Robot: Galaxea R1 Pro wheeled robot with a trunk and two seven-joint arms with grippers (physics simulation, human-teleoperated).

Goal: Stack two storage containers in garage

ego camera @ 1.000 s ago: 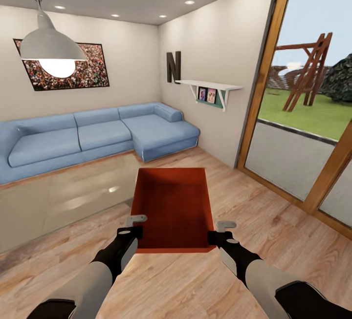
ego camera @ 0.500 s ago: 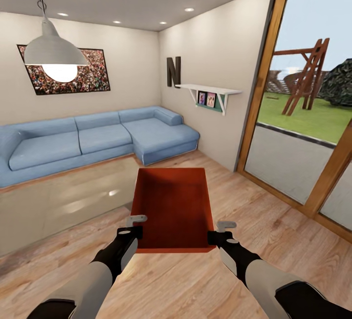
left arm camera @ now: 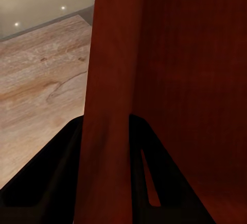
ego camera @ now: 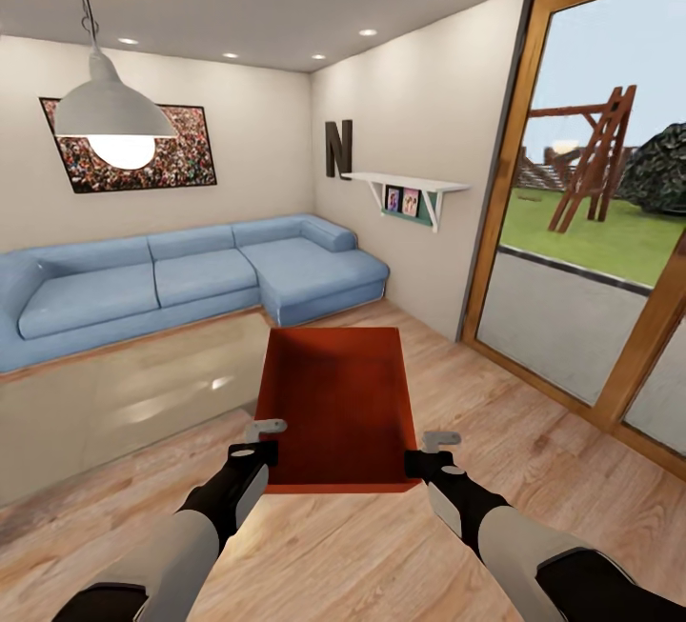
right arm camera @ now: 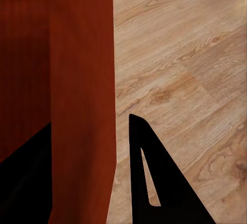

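At the lower centre of the head view, the left gripper [ego camera: 255, 455] and right gripper [ego camera: 422, 463] hold a red bin [ego camera: 338, 403] above the wood floor [ego camera: 534, 451]; each wrist view shows fingers [left arm camera: 154, 183] clamped either side of a bin wall; left of the bin lies a glass coffee table [ego camera: 124, 393]; beyond, a blue sofa [ego camera: 181, 274] lines the far wall; glass doors [ego camera: 591, 250] fill the right.
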